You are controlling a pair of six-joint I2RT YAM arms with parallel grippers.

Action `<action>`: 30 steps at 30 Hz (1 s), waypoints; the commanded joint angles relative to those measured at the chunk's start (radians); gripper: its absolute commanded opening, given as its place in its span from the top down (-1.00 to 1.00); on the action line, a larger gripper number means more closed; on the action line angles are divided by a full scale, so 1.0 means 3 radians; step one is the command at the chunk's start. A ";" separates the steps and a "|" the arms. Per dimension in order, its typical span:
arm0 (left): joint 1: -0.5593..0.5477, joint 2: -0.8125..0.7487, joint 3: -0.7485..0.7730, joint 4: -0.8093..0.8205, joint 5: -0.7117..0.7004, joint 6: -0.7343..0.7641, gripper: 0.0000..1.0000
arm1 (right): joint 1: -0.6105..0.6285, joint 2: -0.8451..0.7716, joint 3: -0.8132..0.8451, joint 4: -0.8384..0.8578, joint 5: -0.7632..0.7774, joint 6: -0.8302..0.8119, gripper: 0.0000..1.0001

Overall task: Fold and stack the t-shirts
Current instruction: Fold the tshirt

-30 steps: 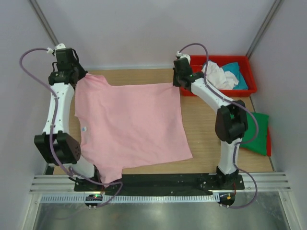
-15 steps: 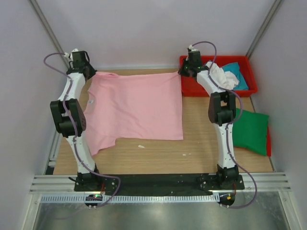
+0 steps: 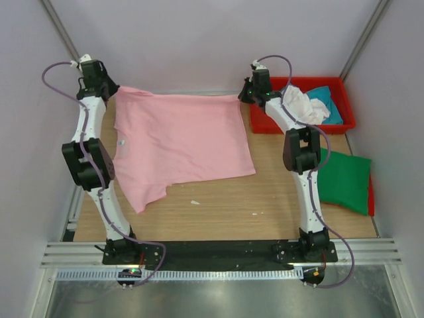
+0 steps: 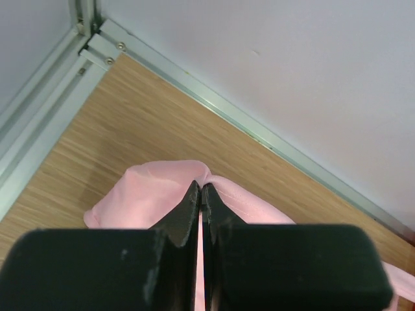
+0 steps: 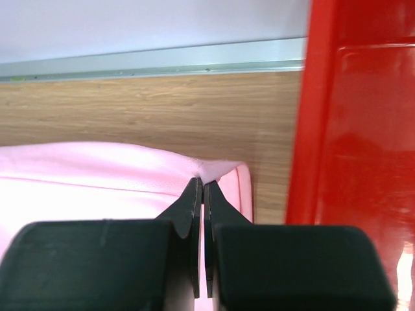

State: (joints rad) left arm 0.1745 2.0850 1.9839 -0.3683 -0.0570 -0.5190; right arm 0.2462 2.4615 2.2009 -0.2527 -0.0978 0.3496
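Note:
A light pink t-shirt [image 3: 179, 142] is stretched out over the far half of the wooden table, its far edge lifted. My left gripper [image 3: 118, 89] is shut on its far left corner; the left wrist view shows pink cloth [image 4: 152, 197] pinched between the black fingers [image 4: 185, 214]. At the far right corner, next to the red tray, my right gripper [image 3: 241, 98] is shut on the shirt's edge [image 5: 214, 170]. A dark green t-shirt [image 3: 344, 182] lies at the right edge. White [image 3: 301, 106] and teal [image 3: 328, 101] t-shirts sit in the tray.
The red plastic tray [image 3: 341, 122] stands at the far right, and its wall [image 5: 350, 149] is close beside my right gripper. A metal rail [image 5: 155, 65] and the back wall bound the far side. Small white scraps [image 3: 195, 202] lie on the bare wood near the front.
Both arms have reached toward the back wall, dragging the pink t-shirt away from the front edge. Its near hem now lies around mid-table and the cloth covers less of the table.

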 commanded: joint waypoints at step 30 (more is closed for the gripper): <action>0.0201 -0.1437 -0.2087 0.0210 0.0502 0.0176 0.99 | 0.0253 -0.0141 -0.0168 -0.0252 0.0515 -0.0225 0.97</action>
State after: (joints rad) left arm 0.2405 1.7119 1.3788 -0.3130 0.1150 -0.4652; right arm 0.3229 2.4615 2.1075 -0.3378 0.0471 0.3008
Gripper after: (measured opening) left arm 0.006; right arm 0.035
